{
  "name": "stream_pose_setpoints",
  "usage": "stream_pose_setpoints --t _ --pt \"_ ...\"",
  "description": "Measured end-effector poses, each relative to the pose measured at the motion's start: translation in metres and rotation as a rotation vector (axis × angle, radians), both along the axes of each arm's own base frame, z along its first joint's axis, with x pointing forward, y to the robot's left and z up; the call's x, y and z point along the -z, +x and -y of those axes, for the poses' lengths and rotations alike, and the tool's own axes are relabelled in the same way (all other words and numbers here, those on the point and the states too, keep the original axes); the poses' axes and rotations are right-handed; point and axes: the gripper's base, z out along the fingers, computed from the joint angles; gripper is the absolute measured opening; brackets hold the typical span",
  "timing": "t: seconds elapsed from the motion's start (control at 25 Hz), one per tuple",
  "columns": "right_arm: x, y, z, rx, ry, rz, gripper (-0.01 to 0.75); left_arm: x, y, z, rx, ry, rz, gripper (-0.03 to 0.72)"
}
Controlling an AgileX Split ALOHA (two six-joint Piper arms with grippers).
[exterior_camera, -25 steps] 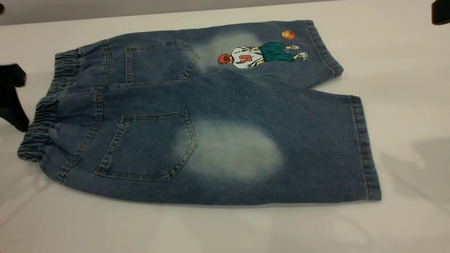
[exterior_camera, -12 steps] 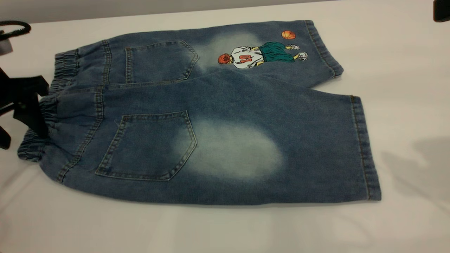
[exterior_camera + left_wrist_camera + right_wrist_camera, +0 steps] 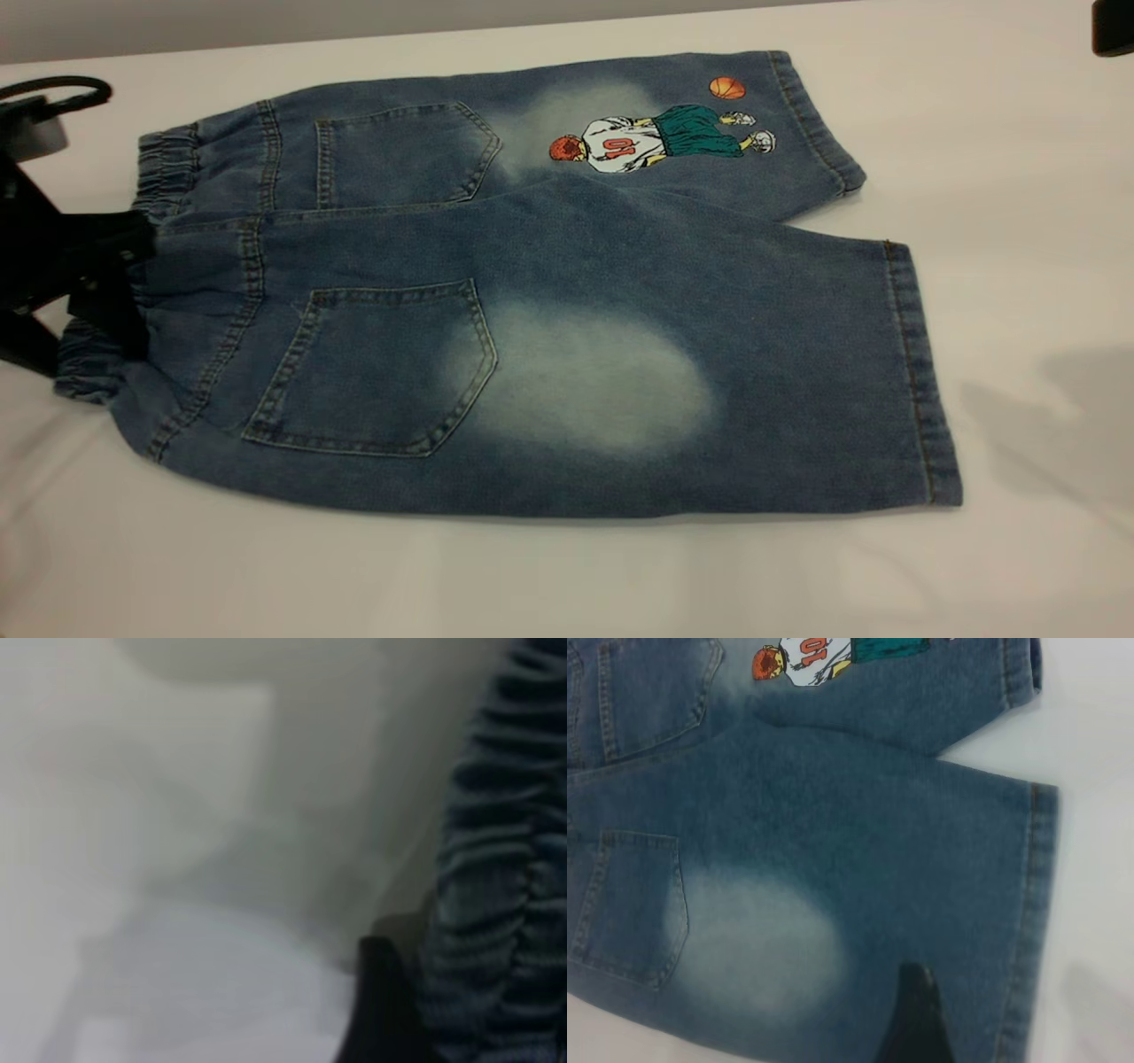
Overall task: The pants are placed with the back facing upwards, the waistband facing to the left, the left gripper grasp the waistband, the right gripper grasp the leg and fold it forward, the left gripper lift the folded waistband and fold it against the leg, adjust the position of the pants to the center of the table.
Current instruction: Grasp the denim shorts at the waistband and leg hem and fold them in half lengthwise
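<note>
The blue denim pants (image 3: 549, 292) lie flat on the white table (image 3: 567, 576), back up, with the gathered waistband (image 3: 164, 164) at the left. My left gripper (image 3: 84, 341) is at the near part of the waistband and is open. One finger (image 3: 115, 310) lies over the band, the other stays outside it on the table. The left wrist view shows the ruched waistband (image 3: 505, 868) beside one black finger (image 3: 381, 1010). My right gripper (image 3: 1112, 27) hangs at the far right corner. In its wrist view it (image 3: 921, 1028) hovers above the faded leg (image 3: 859, 886), near the hem.
The leg with the basketball-player print (image 3: 660, 137) lies at the far side, partly under the near leg (image 3: 709, 381). Bare tabletop runs along the near edge and to the right of the hems. The table's back edge (image 3: 354, 35) is just behind the pants.
My left gripper has moved right from beside the table's left edge onto the waistband, nudging the band's near end slightly right. The right gripper has barely moved.
</note>
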Motion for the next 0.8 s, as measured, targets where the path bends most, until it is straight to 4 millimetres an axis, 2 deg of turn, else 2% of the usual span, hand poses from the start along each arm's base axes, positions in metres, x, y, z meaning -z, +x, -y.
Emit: stream_pose_setpoints --t 0.2,0.44,0.68,0.8 --pt "0.000 -0.001 -0.001 -0.013 0.008 -0.013 0.483 0.000 0.001 0.014 0.055 0.005 0.018 0.247" --pt "0.005 -0.004 -0.002 -0.004 0.028 -0.036 0.483 0.000 -0.001 0.015 0.069 0.005 -0.006 0.070" --pt "0.038 -0.012 -0.004 0.067 0.101 -0.187 0.483 -0.002 -0.001 0.015 0.071 0.006 -0.002 0.067" --pt "0.054 -0.009 -0.007 0.110 0.153 -0.272 0.483 -0.002 -0.002 0.015 0.077 0.005 -0.013 0.067"
